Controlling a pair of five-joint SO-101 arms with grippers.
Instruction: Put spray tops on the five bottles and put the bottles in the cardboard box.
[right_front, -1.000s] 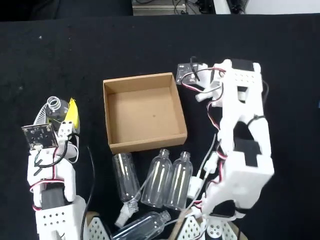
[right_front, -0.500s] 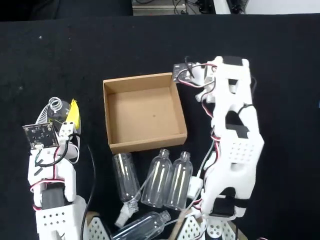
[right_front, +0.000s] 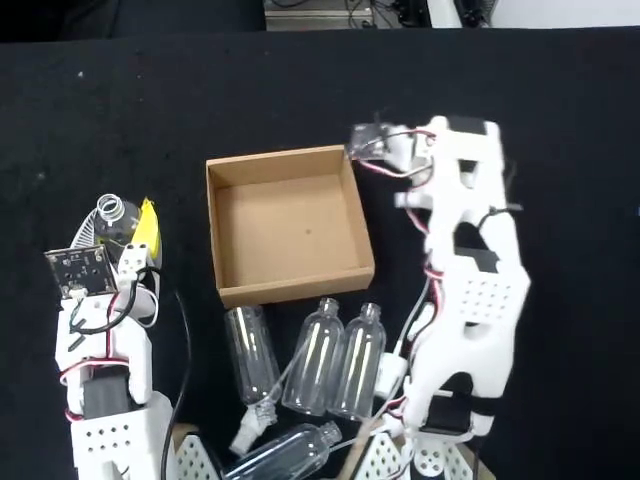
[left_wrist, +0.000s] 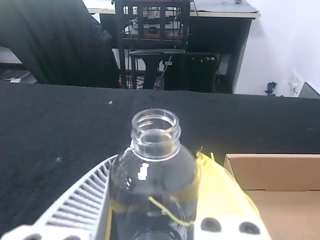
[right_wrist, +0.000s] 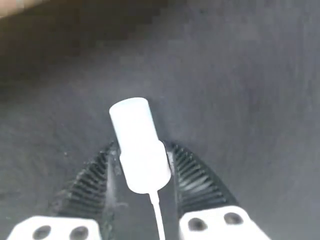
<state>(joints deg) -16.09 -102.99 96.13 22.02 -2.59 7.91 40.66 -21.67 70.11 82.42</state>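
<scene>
My left gripper (left_wrist: 160, 158) is shut on a clear bottle (left_wrist: 155, 170) held upright, its neck bare, between a white and a yellow finger. In the high view this bottle (right_front: 113, 216) stands left of the cardboard box (right_front: 292, 283), with the left gripper (right_front: 125, 232) around it. My right gripper (right_wrist: 141, 148) is shut on a white spray top (right_wrist: 139, 150) whose thin tube trails back toward the wrist. Seen from above, the right gripper (right_front: 378, 143) hovers by the box's far right corner. The box holds nothing.
Several clear bottles lie in front of the box: one (right_front: 252, 350) with a white spray top (right_front: 247, 436) at its near end, two side by side (right_front: 318, 355) (right_front: 360, 360), one (right_front: 285, 452) at the table's front edge. The box corner (left_wrist: 270, 170) sits beside the held bottle.
The right arm has lowered its gripper and closed it by the box's far right corner. The left arm and its bottle have stayed put.
</scene>
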